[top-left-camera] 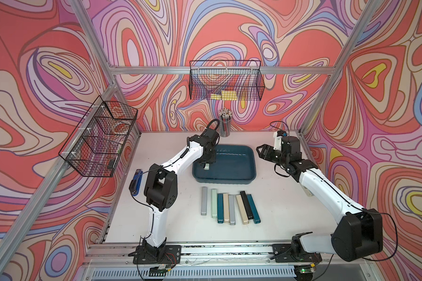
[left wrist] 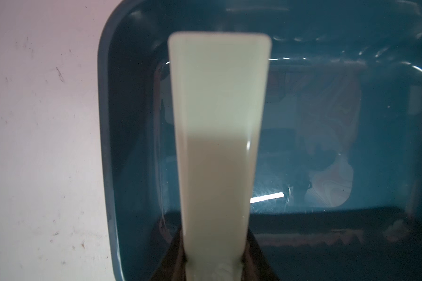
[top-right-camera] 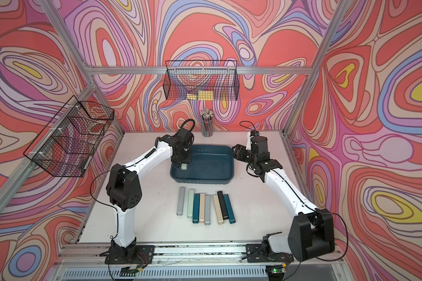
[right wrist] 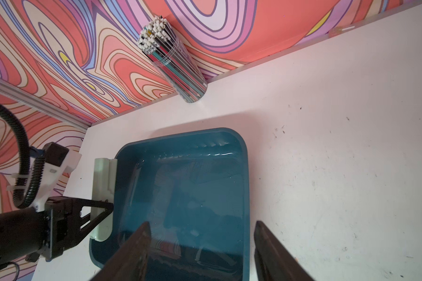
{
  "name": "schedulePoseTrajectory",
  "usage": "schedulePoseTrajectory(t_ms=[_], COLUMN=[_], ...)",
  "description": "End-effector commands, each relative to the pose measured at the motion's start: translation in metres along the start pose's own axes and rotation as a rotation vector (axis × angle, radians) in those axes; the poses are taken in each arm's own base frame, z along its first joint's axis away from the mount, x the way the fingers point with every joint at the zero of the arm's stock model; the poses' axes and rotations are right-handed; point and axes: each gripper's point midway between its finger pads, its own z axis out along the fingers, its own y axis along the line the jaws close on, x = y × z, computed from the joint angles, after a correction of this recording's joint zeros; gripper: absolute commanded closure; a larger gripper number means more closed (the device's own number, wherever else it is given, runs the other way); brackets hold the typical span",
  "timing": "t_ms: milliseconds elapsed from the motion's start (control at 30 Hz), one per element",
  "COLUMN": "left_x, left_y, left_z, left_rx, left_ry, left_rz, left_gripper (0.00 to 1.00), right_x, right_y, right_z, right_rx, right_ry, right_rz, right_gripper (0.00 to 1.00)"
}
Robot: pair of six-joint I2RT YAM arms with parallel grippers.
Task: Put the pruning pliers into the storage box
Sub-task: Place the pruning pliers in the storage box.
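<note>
Overhead and at the wrists, my two arms reach toward the dark teal storage box [top-left-camera: 224, 180], which sits on the white table [top-left-camera: 290, 219] between them. My left gripper [top-left-camera: 205, 163] points downward over the box end on its own side, its jaws pressed against a pale green pruning-pliers case [left wrist: 217, 133]. The case is held crosswise in the fingers, above the box interior and close beside the end wall. Whether its lower end touches the box floor I cannot tell. In the right wrist view the same case [right wrist: 102, 180] appears at the box rim, pinched near one end by the black fingers. My right gripper [right wrist: 202, 226] hovers at the opposite end of the box, its jaws spread apart with nothing between them. Eight more cases [top-left-camera: 232, 209] lie flat on the table in front of the box, in a roughly parallel row. Read from my left they are grey, pale green, teal, beige, grey, beige, black and teal; the first two lie slightly apart, and the rest touch or nearly touch. A blue-and-black stapler [top-left-camera: 136, 182] rests near the left edge of the table, well apart from the row. A clear cup of pencils [top-left-camera: 224, 122] stands at the back wall, behind the box. Two black wire baskets [top-left-camera: 225, 80] hang on the walls.
</note>
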Motion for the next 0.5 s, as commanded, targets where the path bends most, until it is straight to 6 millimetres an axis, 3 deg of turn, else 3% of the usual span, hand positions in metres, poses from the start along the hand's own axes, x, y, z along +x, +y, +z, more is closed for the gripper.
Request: schedulePoseTrajectory(t_ms=[0,467], left_x=[-0.004,-0.002], left_y=[0.011,0.023], left_z=[0.012,0.062], left_rx=[-0.021,-0.063], left_ry=[0.023,0.04], left_rz=[0.004,-0.013], left_gripper=[0.92,0.92], right_x=[0.001,0.003], right_y=[0.0,-0.003], right_z=[-0.003,0.001], right_rx=[0.012,0.037], right_ry=[0.002,0.026], right_rz=[-0.009,-0.017], right_gripper=[0.32,0.32])
